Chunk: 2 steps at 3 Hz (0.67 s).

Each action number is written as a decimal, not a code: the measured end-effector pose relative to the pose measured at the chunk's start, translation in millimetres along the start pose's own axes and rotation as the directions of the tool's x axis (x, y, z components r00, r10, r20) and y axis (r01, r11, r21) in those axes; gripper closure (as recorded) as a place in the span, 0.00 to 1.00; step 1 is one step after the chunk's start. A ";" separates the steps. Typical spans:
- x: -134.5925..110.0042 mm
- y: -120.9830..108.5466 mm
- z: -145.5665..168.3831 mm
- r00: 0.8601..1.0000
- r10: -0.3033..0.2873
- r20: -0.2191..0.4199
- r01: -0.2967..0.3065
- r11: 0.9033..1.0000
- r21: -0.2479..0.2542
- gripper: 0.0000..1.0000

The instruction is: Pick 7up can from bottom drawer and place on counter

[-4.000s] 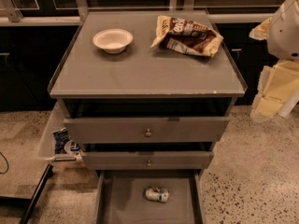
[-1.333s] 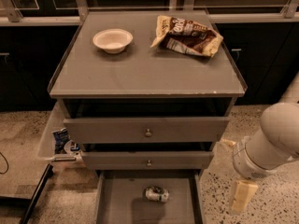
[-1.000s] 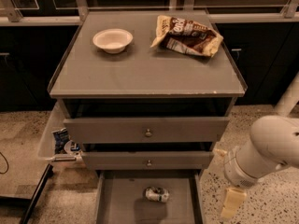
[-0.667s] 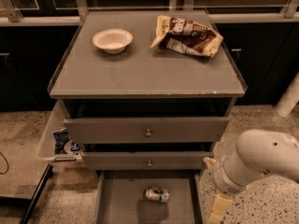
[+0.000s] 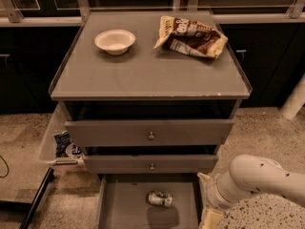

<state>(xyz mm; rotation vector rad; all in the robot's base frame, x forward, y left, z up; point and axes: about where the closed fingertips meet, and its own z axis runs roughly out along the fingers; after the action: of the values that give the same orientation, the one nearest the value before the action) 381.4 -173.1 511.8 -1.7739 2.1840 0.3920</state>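
At the far left, a clear plastic bin hung beside the cabinet, holding a few blue-and-white packets. A dark bar slanted across the speckled floor below it.

On the counter, one cream bowl stood upright near the back left. One brown-and-yellow chip bag lay crumpled at the back right, well apart from the bowl.

Below the counter were three grey drawers. The top drawer and the middle drawer each carried one small round knob. Both stood pulled out a little, the top one overhanging the one beneath. The bottom drawer was pulled out farthest, its flat floor exposed.

One 7up can lay on its side on that floor, near the middle of the drawer. It sat just in front of the middle drawer's face, with bare drawer floor all around it. The two upper drawers jutted out above the back of the bottom drawer.

To the right of the can, the one pale robot arm reached in from the right edge, low over the floor. Its gripper sat at the drawer's right wall, close to the can but apart from it. The lower edge of the view cut it off, but it was spread wide.

One white post leaned at the far right, in front of the dark cabinets.
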 end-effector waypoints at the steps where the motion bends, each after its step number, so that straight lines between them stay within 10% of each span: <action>1: 0.3 1.4 -0.3 1.000 0.000 -0.004 0.000 1.000 0.002 0.00; 2: 7.4 -1.2 19.2 1.000 0.021 0.004 -0.021 0.999 0.031 0.00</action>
<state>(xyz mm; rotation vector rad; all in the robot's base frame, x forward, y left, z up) 382.3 -172.4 491.1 -1.7339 2.1955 0.3635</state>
